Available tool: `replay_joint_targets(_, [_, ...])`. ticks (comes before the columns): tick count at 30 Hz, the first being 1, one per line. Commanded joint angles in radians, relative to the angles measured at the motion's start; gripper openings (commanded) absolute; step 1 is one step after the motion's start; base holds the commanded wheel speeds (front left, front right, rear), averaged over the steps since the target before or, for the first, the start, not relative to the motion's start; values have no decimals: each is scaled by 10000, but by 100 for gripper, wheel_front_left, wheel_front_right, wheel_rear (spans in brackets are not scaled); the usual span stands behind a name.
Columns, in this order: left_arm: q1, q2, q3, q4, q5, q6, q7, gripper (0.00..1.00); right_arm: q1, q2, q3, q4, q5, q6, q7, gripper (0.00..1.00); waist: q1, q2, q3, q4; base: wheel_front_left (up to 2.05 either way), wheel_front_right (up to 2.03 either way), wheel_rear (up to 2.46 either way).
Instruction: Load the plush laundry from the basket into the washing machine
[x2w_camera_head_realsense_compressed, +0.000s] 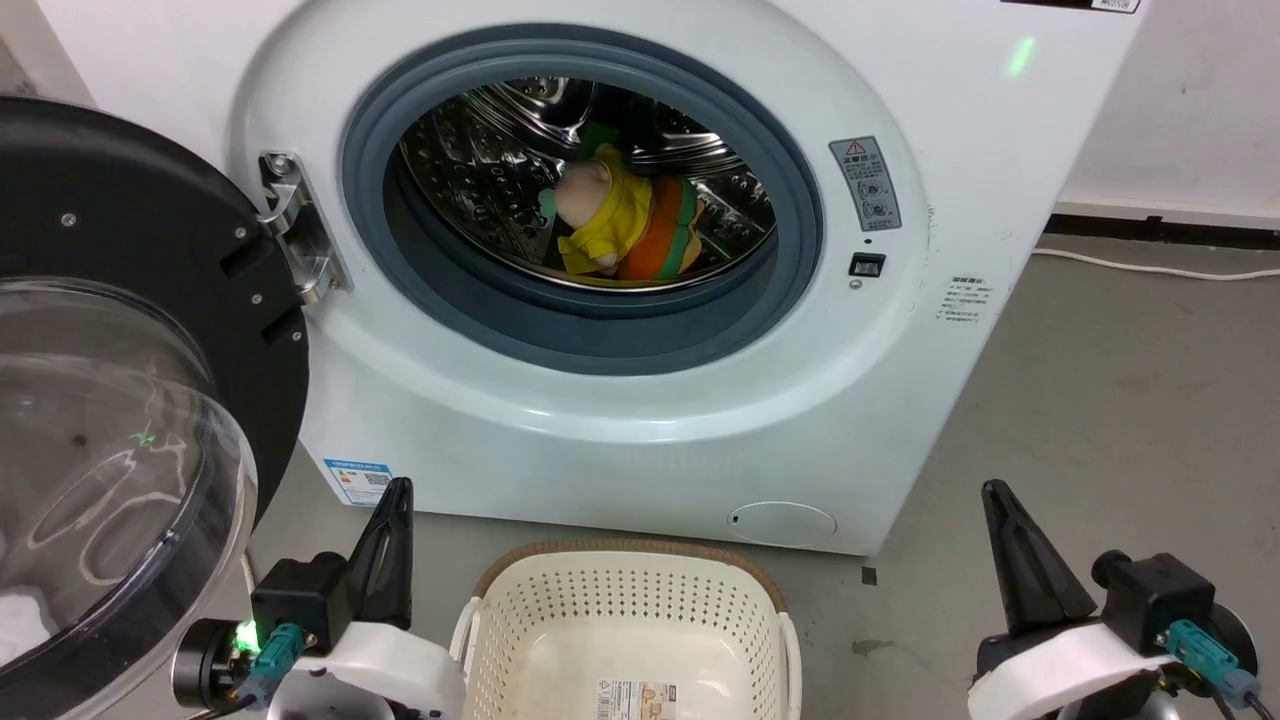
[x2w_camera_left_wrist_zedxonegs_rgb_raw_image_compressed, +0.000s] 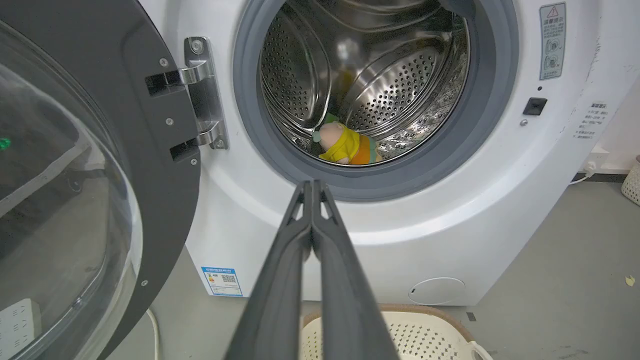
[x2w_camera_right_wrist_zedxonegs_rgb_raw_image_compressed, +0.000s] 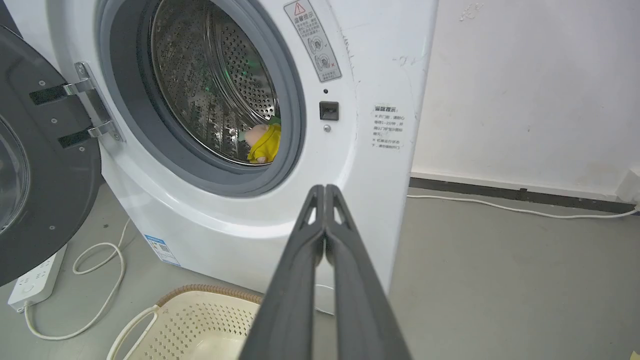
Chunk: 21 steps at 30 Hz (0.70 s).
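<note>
One soft toy lies inside the steel drum of the white washing machine (x2w_camera_head_realsense_compressed: 600, 420): the pinkish-beige figure in yellow (x2w_camera_head_realsense_compressed: 600, 215) (x2w_camera_left_wrist_zedxonegs_rgb_raw_image_compressed: 337, 145) (x2w_camera_right_wrist_zedxonegs_rgb_raw_image_compressed: 262, 142) and orange. The cream basket (x2w_camera_head_realsense_compressed: 625, 620) (x2w_camera_left_wrist_zedxonegs_rgb_raw_image_compressed: 415, 330) (x2w_camera_right_wrist_zedxonegs_rgb_raw_image_compressed: 200, 320) stands on the floor before the washer, with only a paper label on its bottom. My left gripper (x2w_camera_head_realsense_compressed: 400, 487) (x2w_camera_left_wrist_zedxonegs_rgb_raw_image_compressed: 311, 184) is shut and holds nothing, low at the basket's left. My right gripper (x2w_camera_head_realsense_compressed: 992, 488) (x2w_camera_right_wrist_zedxonegs_rgb_raw_image_compressed: 325, 187) is shut and holds nothing, low at the basket's right.
The black-framed door (x2w_camera_head_realsense_compressed: 110, 400) with its clear dome hangs wide open on the left, close to my left arm. A white power strip (x2w_camera_right_wrist_zedxonegs_rgb_raw_image_compressed: 35, 280) and cable (x2w_camera_right_wrist_zedxonegs_rgb_raw_image_compressed: 100, 280) lie on the grey floor under the door. A white cord (x2w_camera_right_wrist_zedxonegs_rgb_raw_image_compressed: 500, 207) runs along the wall at right.
</note>
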Motion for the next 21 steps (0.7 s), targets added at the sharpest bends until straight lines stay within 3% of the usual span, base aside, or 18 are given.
replay_joint_targets(1, [185,-51,36,-90,106,68,81,0,38,-1,-26,-68,-100,3,53,0,-1,0,-8,1,0,0,0])
replay_joint_targets(21, [248,-100,112,-329,348,184,488,0,51,-2,-86,-222,-410,4,463,0,-1,0,-159,19,0,0,0])
